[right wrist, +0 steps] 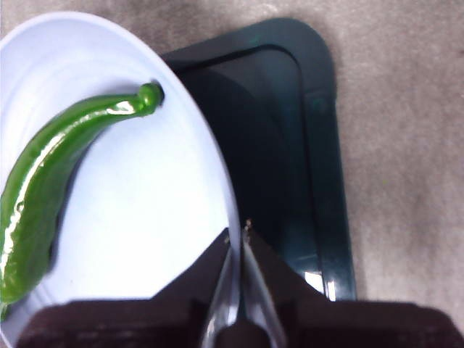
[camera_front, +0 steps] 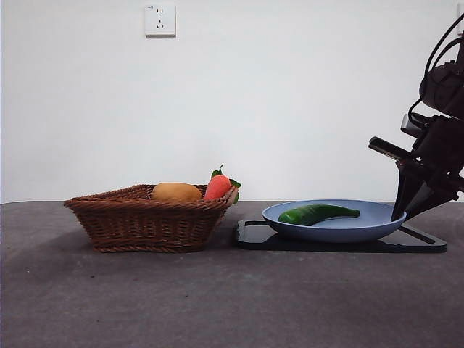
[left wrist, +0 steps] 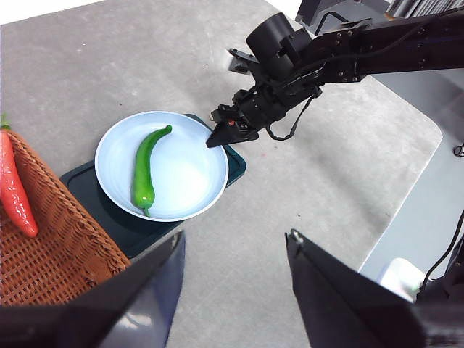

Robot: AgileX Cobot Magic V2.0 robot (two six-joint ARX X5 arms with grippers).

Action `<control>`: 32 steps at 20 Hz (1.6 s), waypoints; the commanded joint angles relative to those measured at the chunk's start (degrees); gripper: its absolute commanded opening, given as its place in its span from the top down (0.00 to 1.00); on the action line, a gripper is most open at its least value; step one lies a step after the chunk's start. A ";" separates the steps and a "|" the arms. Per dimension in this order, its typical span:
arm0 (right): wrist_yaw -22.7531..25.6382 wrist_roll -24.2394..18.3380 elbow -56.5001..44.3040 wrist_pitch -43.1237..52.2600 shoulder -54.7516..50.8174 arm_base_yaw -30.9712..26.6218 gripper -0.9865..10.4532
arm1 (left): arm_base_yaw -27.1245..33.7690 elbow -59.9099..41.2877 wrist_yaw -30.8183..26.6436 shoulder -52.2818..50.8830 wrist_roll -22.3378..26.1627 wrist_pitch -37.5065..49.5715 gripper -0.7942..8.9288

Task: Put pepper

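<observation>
The long glossy green pepper [camera_front: 317,213] lies across the blue plate [camera_front: 377,225], which sits on a dark tray [camera_front: 424,242]. It also shows in the left wrist view [left wrist: 145,169] and the right wrist view [right wrist: 51,190]. My right gripper [camera_front: 410,212] is closed on the plate's right rim [right wrist: 230,210], apart from the pepper. In the left wrist view that gripper [left wrist: 214,141] holds the plate's edge [left wrist: 217,181]. My left gripper [left wrist: 235,250] is open and empty, high above the table, away from the plate.
A wicker basket [camera_front: 148,221] stands left of the tray, holding a tan-orange lump [camera_front: 176,192] and a red-orange item with green leaves [camera_front: 218,185]. The dark tray [right wrist: 304,145] extends past the plate's right side. Grey table surface lies in front.
</observation>
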 commanded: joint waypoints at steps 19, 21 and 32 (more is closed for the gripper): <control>-1.05 -7.69 1.29 -18.40 -27.43 -0.22 0.79 | -0.52 1.14 0.09 0.52 0.85 -1.07 0.67; -3.52 -10.21 1.29 -25.94 -34.80 1.73 0.79 | -0.52 1.14 0.11 0.52 0.87 -1.57 0.67; -3.58 -13.46 1.29 -45.53 -59.87 11.45 0.82 | -0.52 1.14 0.17 0.52 2.36 -4.66 0.73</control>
